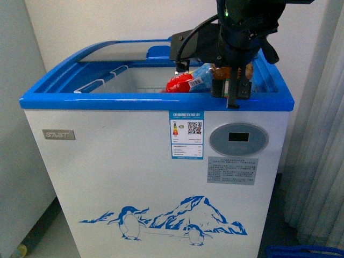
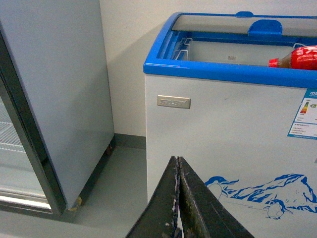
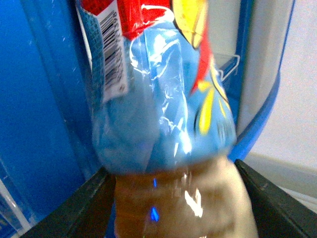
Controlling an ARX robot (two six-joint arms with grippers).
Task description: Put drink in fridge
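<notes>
The fridge is a white chest freezer with a blue rim, a penguin-and-mountain picture and an oval display. Its glass lid is slid back and the front part is open. My right gripper is shut on the drink, a bottle of amber-brown liquid with a blue, red and yellow label. It holds the bottle lying sideways over the open front right of the fridge. The drink fills the right wrist view between the dark fingers. My left gripper is shut and empty, low before the fridge's front; the drink's red cap end shows above the rim.
White wire baskets hang inside the fridge at the left. A tall grey cabinet stands to the fridge's left with a strip of grey floor between them. A pale curtain hangs at the right.
</notes>
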